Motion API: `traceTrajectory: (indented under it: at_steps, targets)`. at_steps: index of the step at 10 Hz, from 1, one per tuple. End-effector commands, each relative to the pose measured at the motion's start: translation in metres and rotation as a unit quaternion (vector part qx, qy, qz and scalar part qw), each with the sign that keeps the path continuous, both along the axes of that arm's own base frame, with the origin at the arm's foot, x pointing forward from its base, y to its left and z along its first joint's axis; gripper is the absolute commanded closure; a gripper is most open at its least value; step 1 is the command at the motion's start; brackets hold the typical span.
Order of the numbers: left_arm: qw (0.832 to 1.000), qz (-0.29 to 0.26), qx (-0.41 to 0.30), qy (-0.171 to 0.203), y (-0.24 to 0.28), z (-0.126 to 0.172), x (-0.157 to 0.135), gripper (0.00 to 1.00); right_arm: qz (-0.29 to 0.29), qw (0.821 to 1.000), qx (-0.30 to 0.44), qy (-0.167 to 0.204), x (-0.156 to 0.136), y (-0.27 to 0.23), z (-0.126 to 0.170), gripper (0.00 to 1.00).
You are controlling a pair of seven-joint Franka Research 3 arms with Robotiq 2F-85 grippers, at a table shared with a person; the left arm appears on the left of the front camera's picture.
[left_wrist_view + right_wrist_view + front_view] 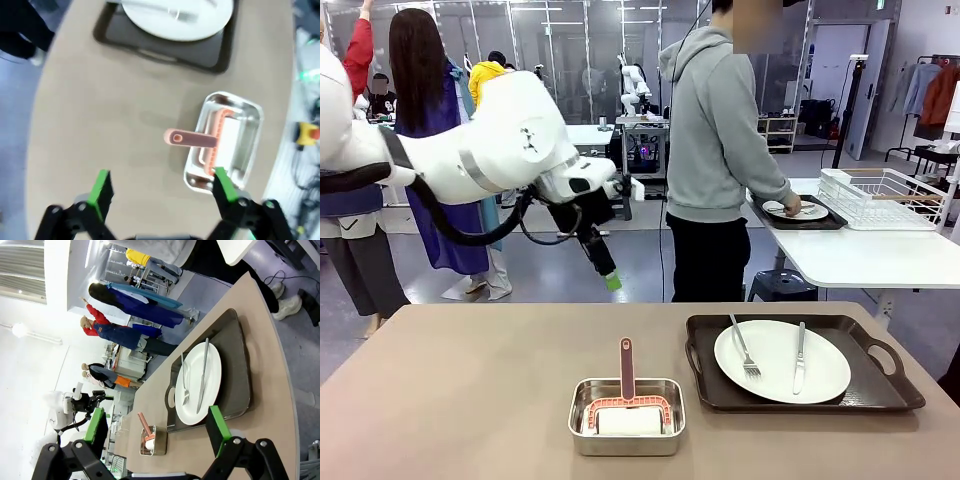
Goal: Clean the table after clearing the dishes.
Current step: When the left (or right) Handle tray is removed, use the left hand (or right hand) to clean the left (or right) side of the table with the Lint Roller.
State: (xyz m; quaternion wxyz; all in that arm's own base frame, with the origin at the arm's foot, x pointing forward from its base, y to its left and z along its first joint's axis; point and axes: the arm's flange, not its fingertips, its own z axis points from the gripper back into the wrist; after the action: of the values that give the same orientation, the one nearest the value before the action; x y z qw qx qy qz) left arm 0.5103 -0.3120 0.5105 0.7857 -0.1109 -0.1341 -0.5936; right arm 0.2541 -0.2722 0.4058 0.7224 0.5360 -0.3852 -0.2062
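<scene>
A white plate [782, 361] with a fork and knife lies on a dark tray [880, 390] at the right of the beige table [470, 400]. A second plate [796, 210] on its tray [825, 221] rests on the white side table under a person's hand [790, 203]. My left gripper [605, 270] hangs open above the table's far edge. In the left wrist view the left gripper [162, 187] is empty above bare table [100, 115], with the tray [165, 47] and plate [180, 20] beyond. My right gripper [156, 425] is open and empty, facing the plate [200, 385] and tray [235, 370] from the side.
A small steel pan [627, 415] holding a pink-handled scrubber [626, 368] sits at the table's near middle; the pan [225, 142] lies just ahead of my left fingers. A wire rack [885, 197] stands on the white table. People stand at the back left.
</scene>
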Motion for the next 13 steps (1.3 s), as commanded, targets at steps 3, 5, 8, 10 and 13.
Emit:
traceTrajectory:
  at_steps: [3,5,8,10,13]
  targets:
    - [0.992,-0.029,0.088,0.083,-0.042,-0.043,0.032,0.00,-0.001,1.000,0.001,-0.006,-0.002,0.000,0.003,0.00]
    - [0.986,-0.045,0.109,0.119,-0.045,-0.062,0.043,0.00,-0.001,1.000,0.001,-0.006,-0.002,0.000,0.003,0.00]
    - [0.979,-0.056,0.103,0.168,-0.051,-0.087,0.049,0.00,-0.001,1.000,0.001,-0.006,-0.002,0.000,0.003,0.00]
    - [0.976,-0.067,0.101,0.179,-0.053,-0.102,0.054,0.00,-0.001,1.000,0.001,-0.006,-0.002,0.000,0.003,0.00]
    - [0.970,-0.071,0.091,0.216,-0.057,-0.121,0.054,0.00,-0.001,1.000,0.001,-0.006,-0.002,0.000,0.003,0.00]
